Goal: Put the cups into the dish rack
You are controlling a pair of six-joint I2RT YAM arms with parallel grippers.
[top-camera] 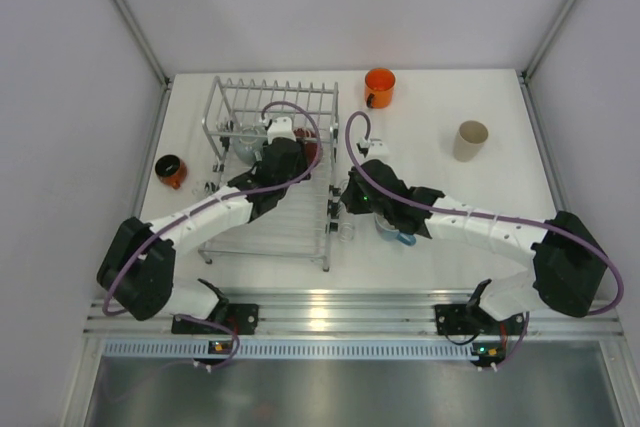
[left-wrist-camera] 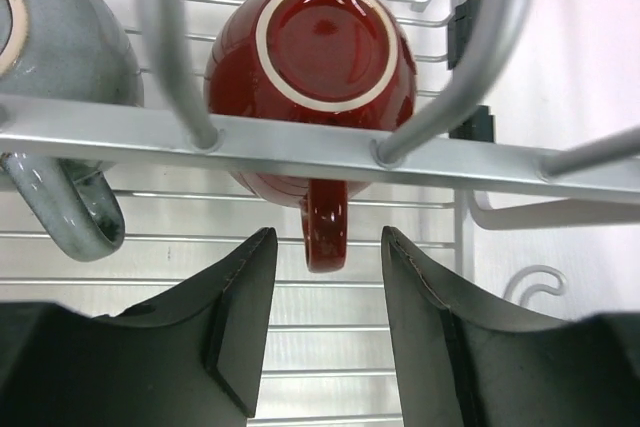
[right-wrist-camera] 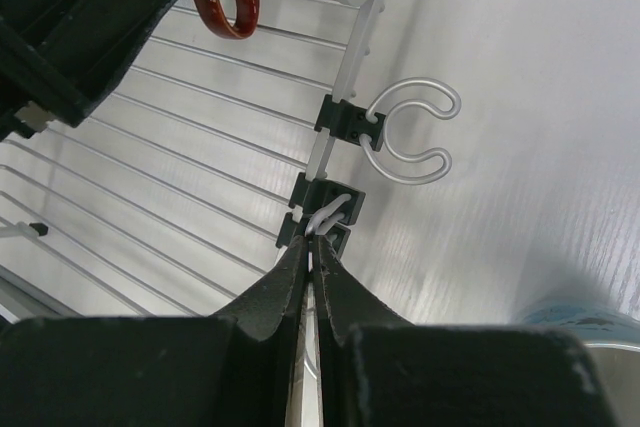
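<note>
Ahead, rack rail (left-wrist-camera: 300,147) across red mug (left-wrist-camera: 310,67).

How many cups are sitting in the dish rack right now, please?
2: a red cup and, to its left, a grey cup, both inside the dish rack. The left arm may hide another.

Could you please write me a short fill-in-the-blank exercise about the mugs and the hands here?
The red mug sits in the dish rack with its ____ facing the left wrist camera.
The left hand is ____ and holds nothing.
The right hand is ____ on a wire at the rack's edge.
The tabletop mug past the rack's far right corner is bright ____.
Missing words: base, open, shut, orange.
</note>
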